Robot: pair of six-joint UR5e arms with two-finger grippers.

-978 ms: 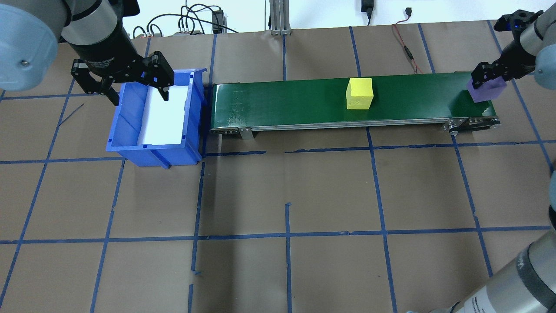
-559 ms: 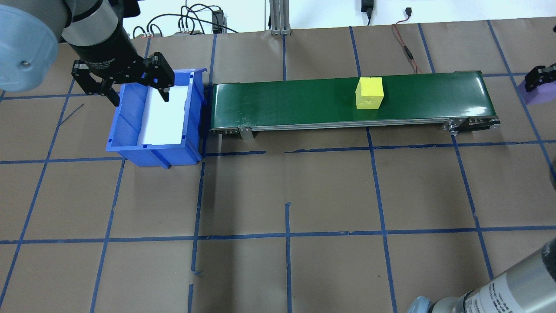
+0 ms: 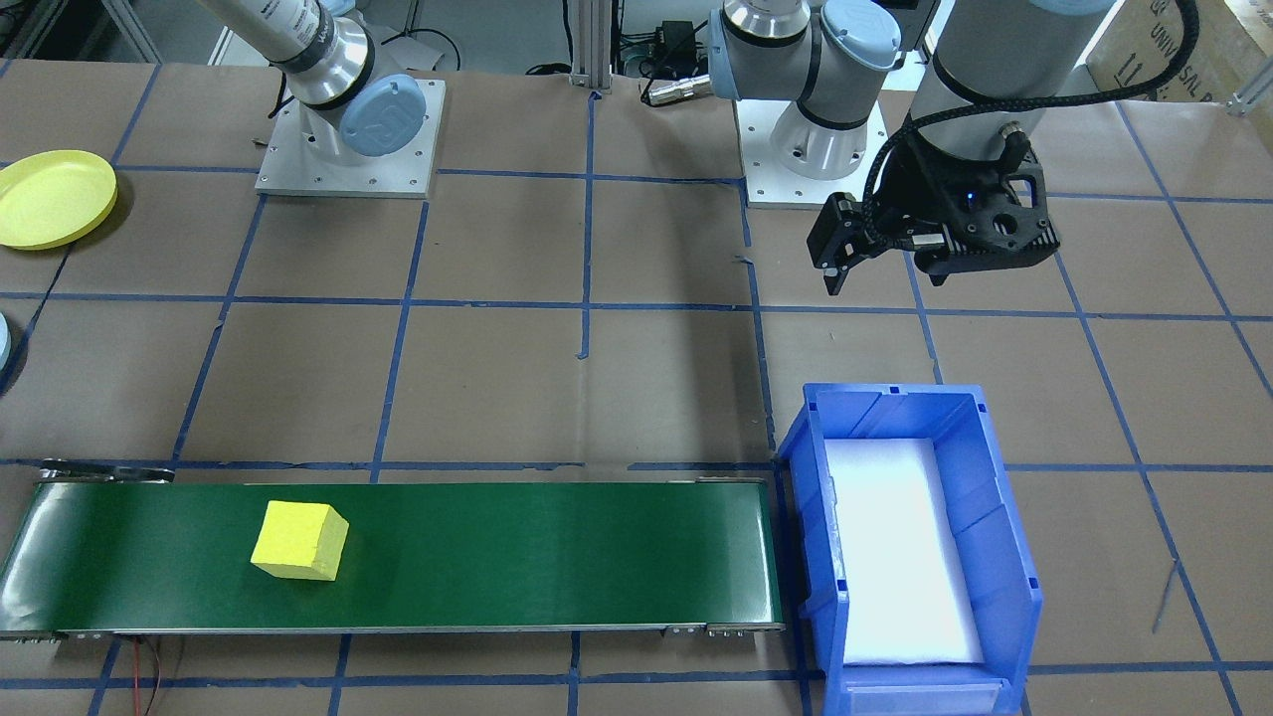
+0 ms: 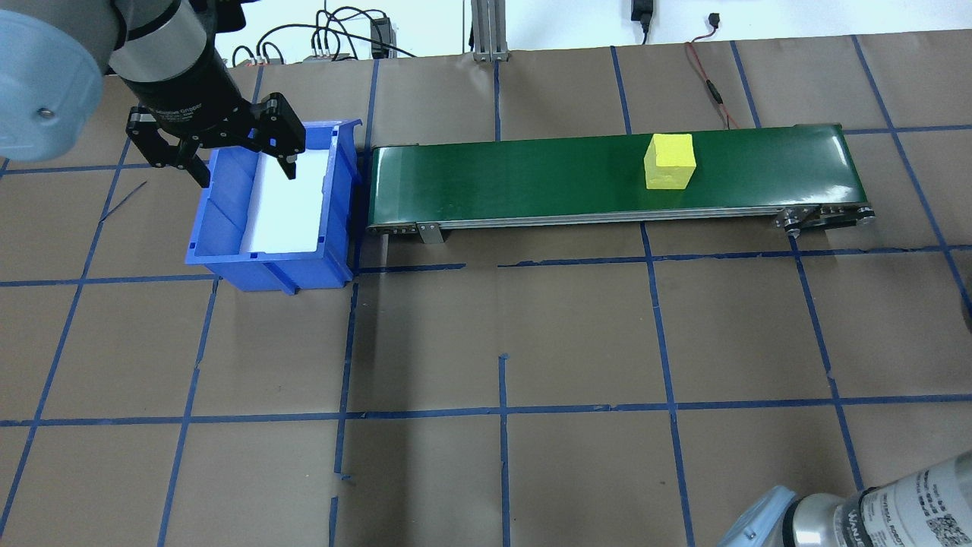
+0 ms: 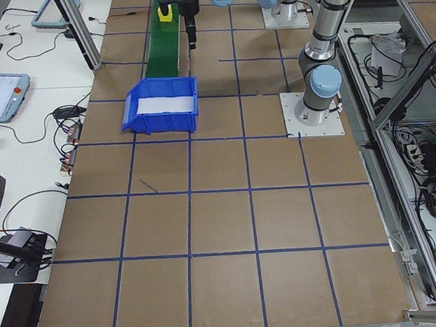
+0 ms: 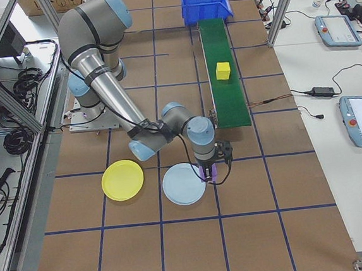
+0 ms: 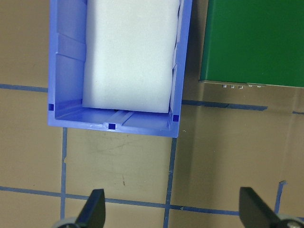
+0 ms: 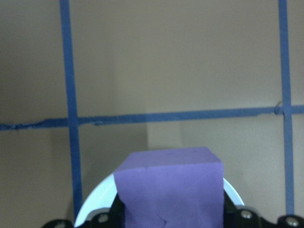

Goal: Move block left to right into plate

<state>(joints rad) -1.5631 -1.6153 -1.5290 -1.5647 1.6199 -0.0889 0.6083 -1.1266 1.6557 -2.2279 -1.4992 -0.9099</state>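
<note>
The purple block (image 8: 169,185) sits clamped in the right gripper (image 6: 213,172), hanging over the light blue plate (image 6: 183,183) at its 3 o'clock rim. The yellow block (image 4: 669,161) rides the green conveyor (image 4: 531,179). The left gripper (image 4: 228,148) hovers spread wide over the blue bin (image 4: 220,228), holding nothing.

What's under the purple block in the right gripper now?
The purple block hangs over the light blue plate near its edge; the plate's rim shows beneath it. The block hides whatever lies directly below.

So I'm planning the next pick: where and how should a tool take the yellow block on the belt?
From above, closing on two opposite flat side faces of the yellow block. It sits alone and upright on the green belt, with its top and sides exposed.
</note>
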